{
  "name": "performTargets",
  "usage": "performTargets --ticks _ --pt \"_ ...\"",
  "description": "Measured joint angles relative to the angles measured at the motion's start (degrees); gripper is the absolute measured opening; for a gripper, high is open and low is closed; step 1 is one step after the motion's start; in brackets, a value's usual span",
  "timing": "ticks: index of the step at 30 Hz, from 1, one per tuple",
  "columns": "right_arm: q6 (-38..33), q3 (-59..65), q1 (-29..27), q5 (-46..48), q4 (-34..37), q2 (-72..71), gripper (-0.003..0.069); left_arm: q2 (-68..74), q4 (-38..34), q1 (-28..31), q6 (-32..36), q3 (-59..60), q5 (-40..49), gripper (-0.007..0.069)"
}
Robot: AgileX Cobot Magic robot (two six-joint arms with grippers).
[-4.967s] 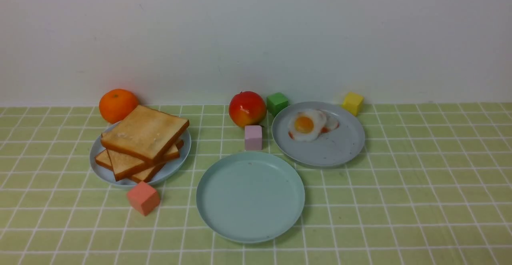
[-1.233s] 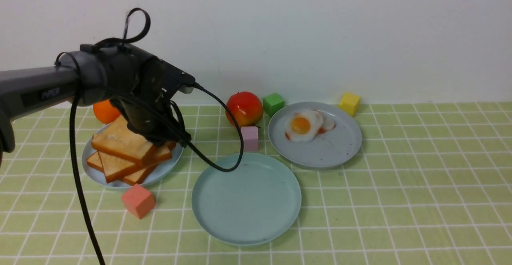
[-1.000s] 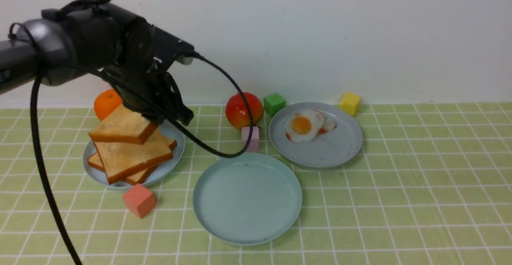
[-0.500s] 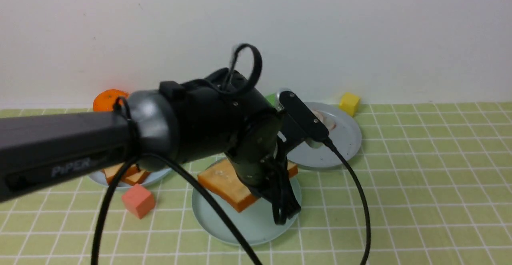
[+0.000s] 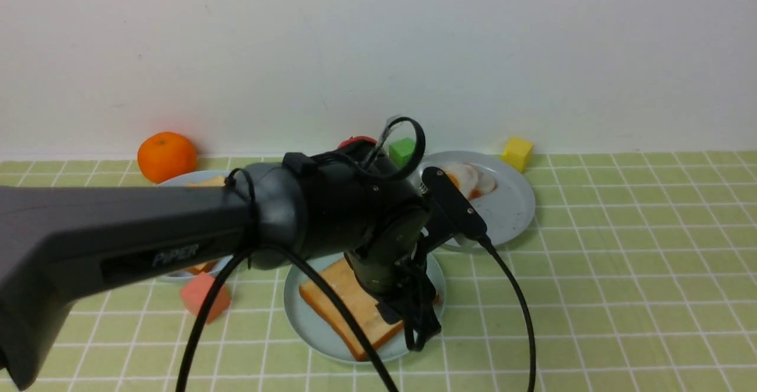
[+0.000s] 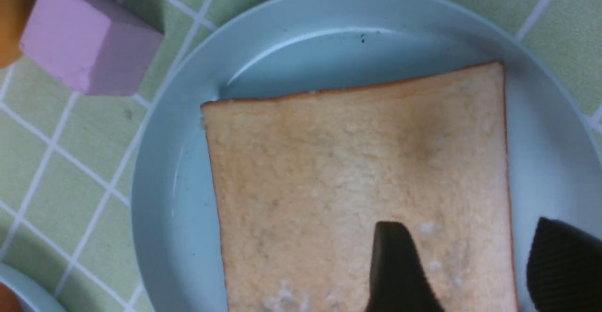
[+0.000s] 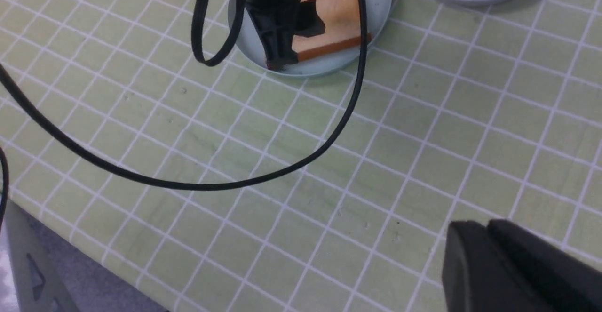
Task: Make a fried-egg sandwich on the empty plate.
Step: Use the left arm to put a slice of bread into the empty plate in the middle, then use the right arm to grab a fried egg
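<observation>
Egg (image 5: 470,174) (partly) behind left arm (image 5: 177,232)

Even, diffuse light from above; shadows are short and soft-edged. Front view: the left arm (image 5: 136,244), nearest the lens, is slightly soft. Left wrist view: a pale glare streak on the mint plate (image 6: 178,171); the left gripper (image 6: 470,260) is dark and blurred. Right wrist view: tablecloth (image 7: 376,161) sharp, right gripper (image 7: 475,232) defocused.

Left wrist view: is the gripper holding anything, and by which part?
Nothing. The left gripper stands open over the toast slice, which lies on the mint plate.
</observation>
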Motion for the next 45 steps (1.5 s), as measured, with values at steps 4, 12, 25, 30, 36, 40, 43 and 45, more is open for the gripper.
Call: performTargets --ticks 4,12,25,30,36,40,43,45 --pt "0.00 0.00 0.00 -2.26 -0.71 0.30 0.0088 -1.57 -0.12 -0.32 -1.75 0.00 2.16 0.0426" --pt "4.77 0.47 0.00 -10.71 -0.76 9.43 0.0141 -19.25 -0.44 -7.26 -12.17 -5.24 14.50 0.0178" --pt "8.50 -9.50 -3.29 -21.38 4.58 41.19 0.0176 -66.06 -7.19 -8.73 -14.94 24.76 5.54 -0.0013" --pt "7.48 -15.62 -7.88 -22.09 10.48 50.67 0.0188 -77.83 -7.25 -8.73 -18.84 37.18 -3.97 -0.0013" --pt "-2.23 -25.59 -12.82 -20.26 19.50 62.97 0.0248 -81.30 -6.88 -8.73 -30.11 40.86 -11.12 -0.0013" --pt "-8.26 -35.31 -14.56 -15.73 25.51 72.50 0.0304 -79.91 -5.19 -8.73 -33.74 41.10 -14.28 -0.0013" --pt "-10.91 -41.95 -14.75 -14.05 26.55 78.24 0.0332 -78.54 -4.85 -8.73 -34.20 41.17 -16.66 -0.0013" --pt "-11.33 -44.17 -14.75 -13.93 26.76 80.14 0.0337 -78.17 -4.73 -8.73 -34.31 41.17 -17.41 -0.0013"
